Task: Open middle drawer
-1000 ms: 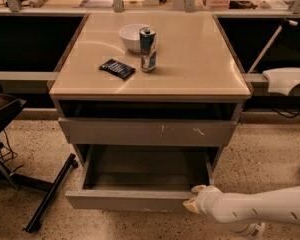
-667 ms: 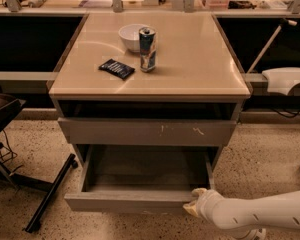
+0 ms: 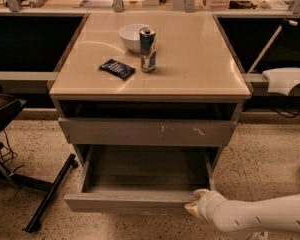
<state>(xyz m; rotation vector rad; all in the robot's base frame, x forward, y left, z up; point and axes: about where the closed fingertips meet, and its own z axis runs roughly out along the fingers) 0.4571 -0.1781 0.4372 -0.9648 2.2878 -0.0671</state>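
Note:
The middle drawer [image 3: 125, 202] stands pulled out from the low cabinet. Its plain grey front faces me, and its shallow grey box interior [image 3: 145, 171] has nothing in it. My gripper [image 3: 194, 207] is at the right end of that front, touching its top edge. The white forearm [image 3: 262, 214] reaches in from the lower right. Above the open drawer sits the wider grey front with white scratch marks [image 3: 147, 132], which is pushed in. A dark gap lies between that front and the tabletop.
On the beige cabinet top [image 3: 200, 59] are a white bowl [image 3: 130, 35], a drink can [image 3: 148, 49] and a dark packet [image 3: 117, 69]. A black stand leg [image 3: 50, 194] lies on the speckled floor at left. A white object [image 3: 287, 79] juts in at right.
The drawer front has come a little further out toward me. My gripper has moved with it, slightly down in the view.

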